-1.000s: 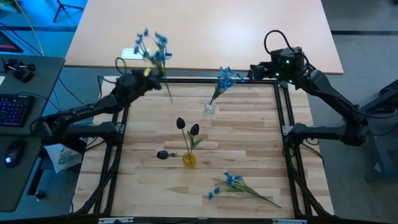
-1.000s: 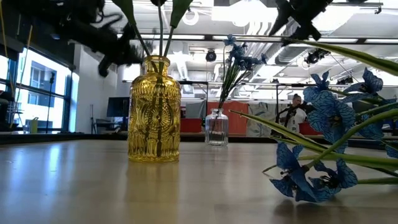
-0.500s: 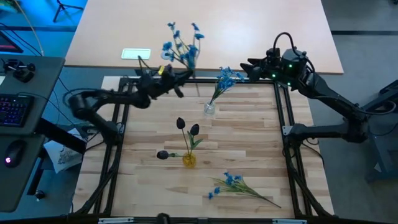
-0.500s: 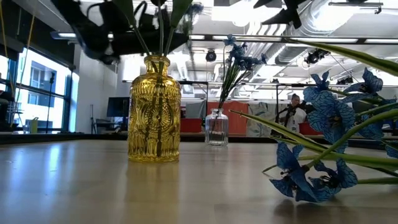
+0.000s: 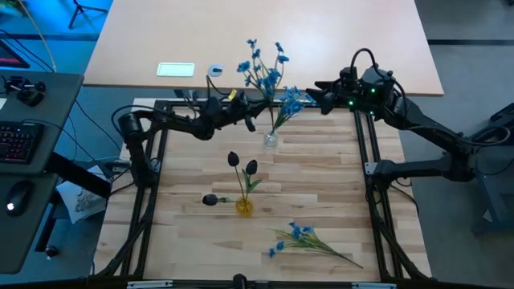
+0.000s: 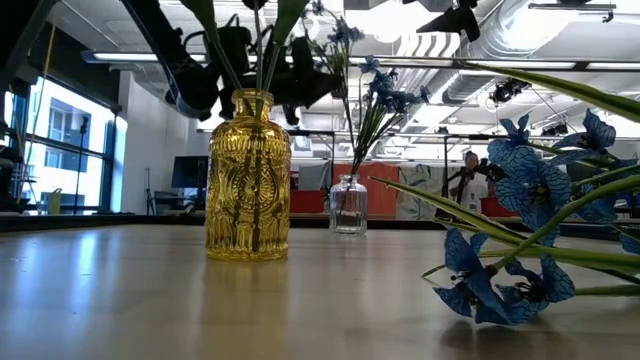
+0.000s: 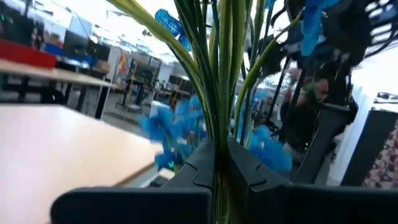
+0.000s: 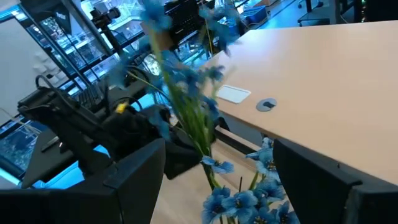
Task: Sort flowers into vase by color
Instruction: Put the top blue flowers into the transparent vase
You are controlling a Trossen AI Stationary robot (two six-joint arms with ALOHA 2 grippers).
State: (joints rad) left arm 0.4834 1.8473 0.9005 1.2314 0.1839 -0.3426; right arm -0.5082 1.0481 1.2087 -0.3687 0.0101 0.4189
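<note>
Left gripper [image 5: 241, 117] clamps blue spray [image 5: 263, 69] by its stems, blossoms pointing away; right gripper [image 5: 320, 94] gapes empty.

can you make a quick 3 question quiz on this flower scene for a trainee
1. True or false: the left gripper is shut on a blue spray.
2. Which vase holds the black buds?
A. the clear vase
B. the yellow vase
C. neither
3. Fill in: one loose blue spray lies on the table, on the side of the yellow vase away from the ____ vase.

Key
1. True. In the left wrist view its fingers pinch the green stems.
2. B. One bud leans out to the side.
3. Clear. That vase already holds blue flowers, with the right gripper open near them.
</note>
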